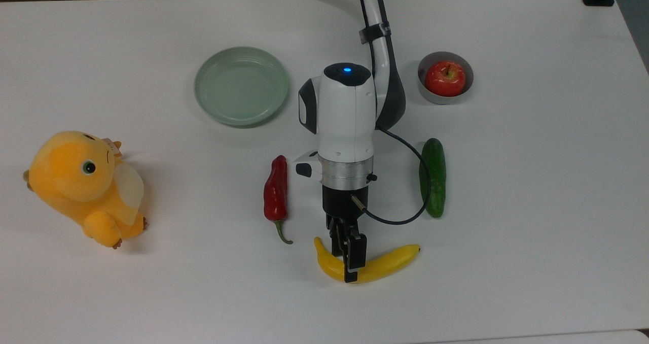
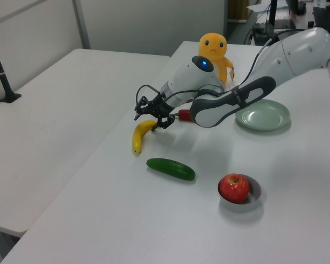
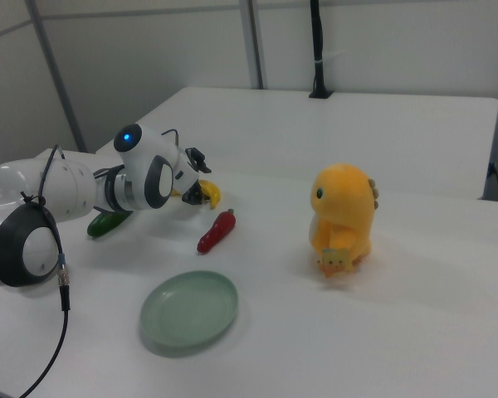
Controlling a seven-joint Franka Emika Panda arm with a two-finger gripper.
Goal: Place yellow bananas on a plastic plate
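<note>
White table (image 1: 532, 181) bears the yellow banana (image 1: 385, 265), its middle hidden by fingers (image 1: 350, 263) clamped across it

The banana (image 1: 385, 265) has a smooth, waxy yellow skin, and the pale green plate (image 1: 241, 86) looks like matt plastic with a soft sheen. The orange toy (image 1: 81, 186) is fuzzy plush cloth. The arm's shell (image 1: 345, 113) is glossy white plastic above a brushed metal ring (image 1: 345, 174), over a smooth matt white table (image 1: 532, 192).
</note>
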